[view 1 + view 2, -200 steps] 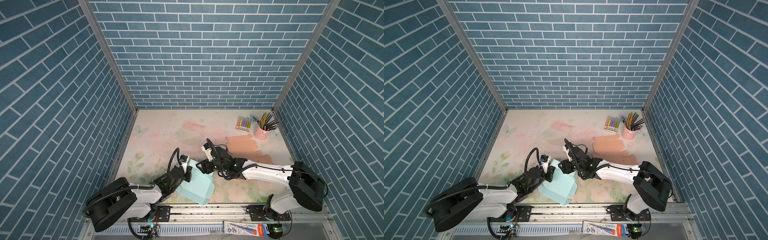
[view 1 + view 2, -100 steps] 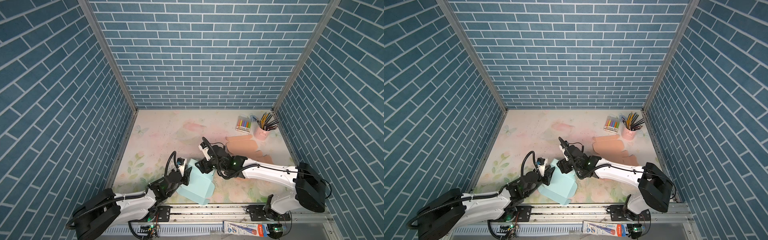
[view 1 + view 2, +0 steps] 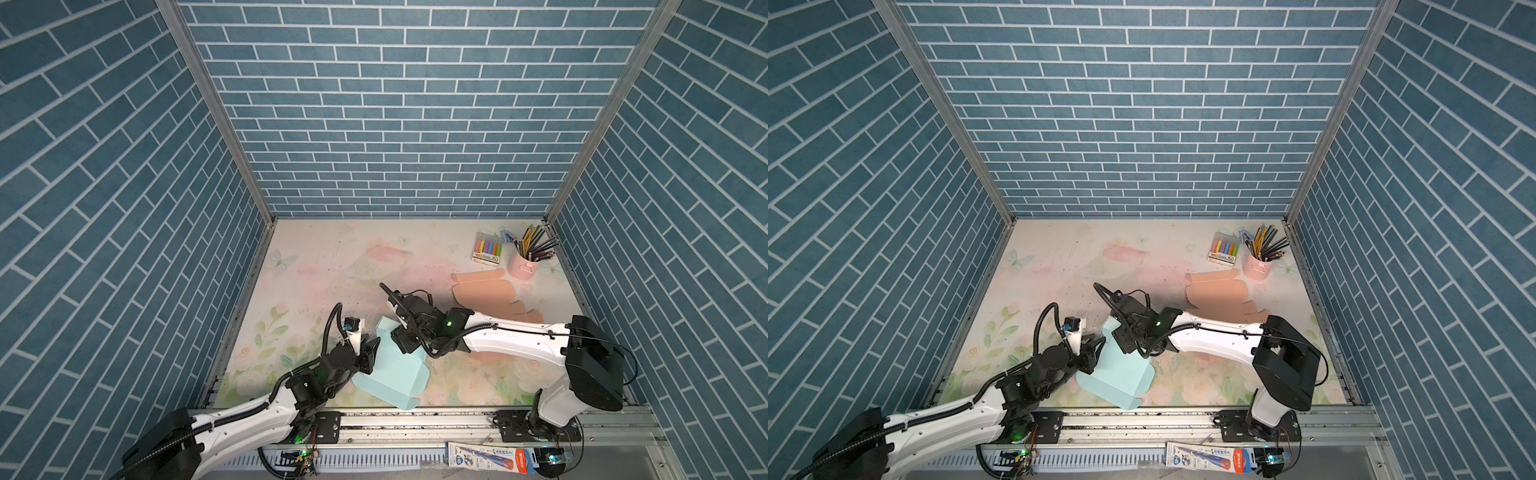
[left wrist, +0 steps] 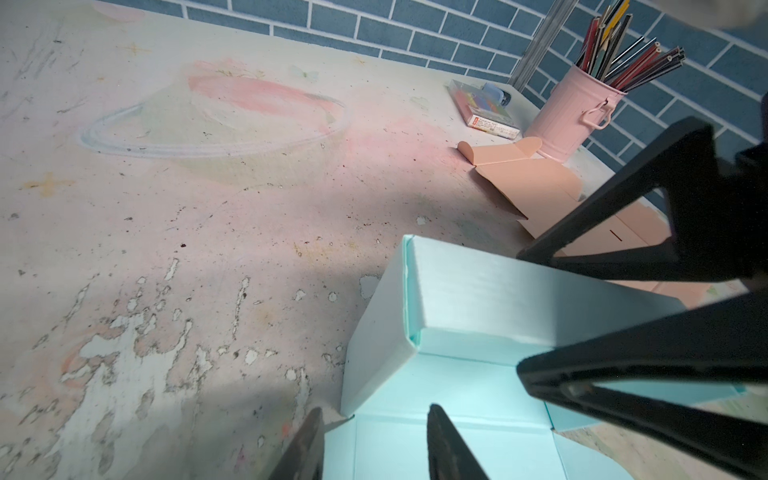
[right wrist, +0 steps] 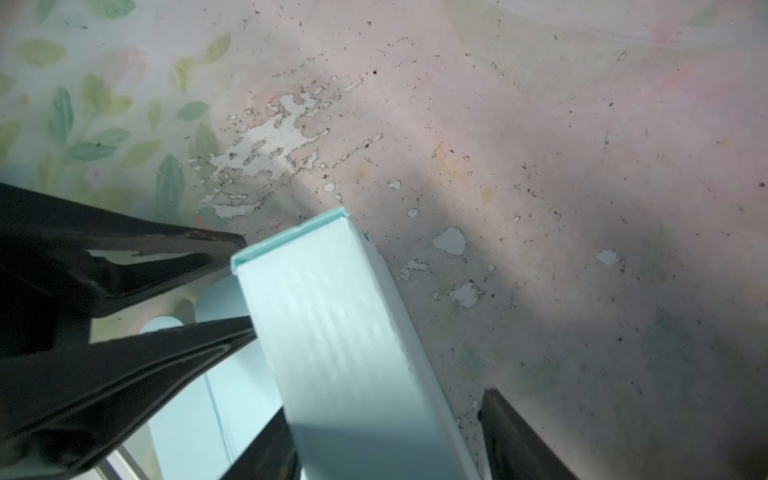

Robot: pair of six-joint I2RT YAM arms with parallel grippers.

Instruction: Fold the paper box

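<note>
A: Lower centre in both top views, pale blue paper box (image 3: 395, 374) (image 3: 1117, 374), flat on the table (image 3: 324, 266). Half made: one long wall (image 4: 498, 286) folded up and doubled over, remaining flaps spread flat.

B: And the fingers?

A: Middling gap on the left gripper (image 4: 374, 409), one finger over the table, one over a flat flap, gripping nothing. Wide on the right gripper (image 5: 388, 403), astride that raised wall, with a sliver of table beside one finger (image 5: 511, 432).

B: Containers?

A: Upper right of the table, pink cup (image 3: 521, 268) crammed with pencils (image 3: 536, 245). Just beside it, clear pack of coloured markers (image 3: 487, 250).

B: Anything hard to see?

A: Partly behind the right arm (image 3: 519, 340), peach card (image 3: 482, 291). Far end of the box masked by black fingers. Pack label too small to read.
</note>
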